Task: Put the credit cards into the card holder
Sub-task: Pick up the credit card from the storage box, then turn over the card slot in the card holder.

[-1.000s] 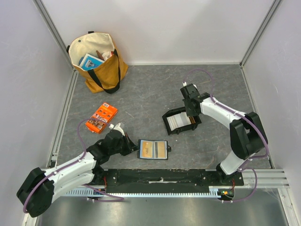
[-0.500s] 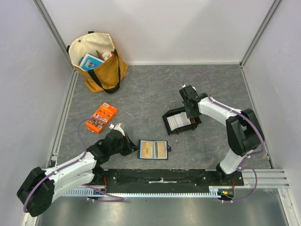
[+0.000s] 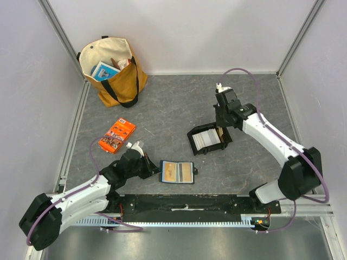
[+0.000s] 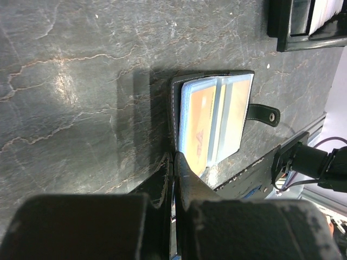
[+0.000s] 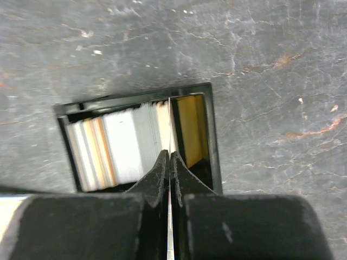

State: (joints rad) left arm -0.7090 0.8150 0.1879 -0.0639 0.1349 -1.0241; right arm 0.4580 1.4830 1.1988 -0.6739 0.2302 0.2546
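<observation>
1. Tote bag (image 3: 111, 70), upper left. Tan-and-cream canvas, black straps, soft-sided, with items inside.
2. Orange printed packet (image 3: 117, 135), left of centre. Flat, glossy.
3. Left gripper (image 3: 147, 168), lower left. Fingers are clenched together on the edge of the card holder (image 3: 177, 172), gripping it.
4. Card holder, lower centre. Black leather-like with a stitched border, lying open. Clear sleeves show orange faces, and the snap tab (image 4: 264, 114) is flung outward.
5. Tray (image 3: 191, 142), right of centre. Black, rigid, raised walls. Credit cards (image 5: 119, 141) stand on edge in a row, whitish-grey and tan, thin and stiff.
6. Right gripper (image 5: 168, 158), over the tray's right end. Fingers are clamped on one credit card (image 5: 169, 116), seen edge-on as a pale sliver.
7. Table (image 3: 162, 103). Grey, marbled, matte.

Step in hand, by judgement: extracting a card from the tray. The next move calls for a clean lift, a carry leftward to the holder, and exact edge-to-slot alignment.
</observation>
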